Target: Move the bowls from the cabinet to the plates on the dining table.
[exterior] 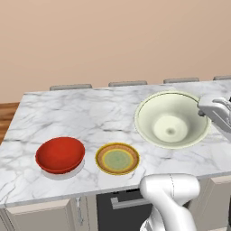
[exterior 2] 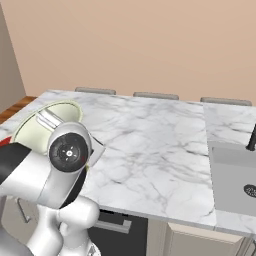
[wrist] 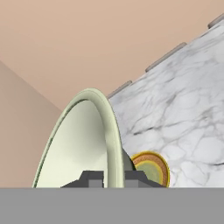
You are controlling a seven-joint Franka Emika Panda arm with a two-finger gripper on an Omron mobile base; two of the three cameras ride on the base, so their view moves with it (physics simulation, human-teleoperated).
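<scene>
Cream bowl above marble table, left.

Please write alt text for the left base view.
The gripper holds a cream-green bowl by its rim above the marble dining table. A red bowl sits on a white-grey plate, beside a bare yellow plate.

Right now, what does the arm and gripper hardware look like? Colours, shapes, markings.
Glossy white rounded arm links, tube-like with bulbous joints. In the right base view, one joint ends in a dark round cap with concentric rings, with a black band on the link beside it. The gripper has two small dark grey blocky fingertips. No cables visible.
</scene>
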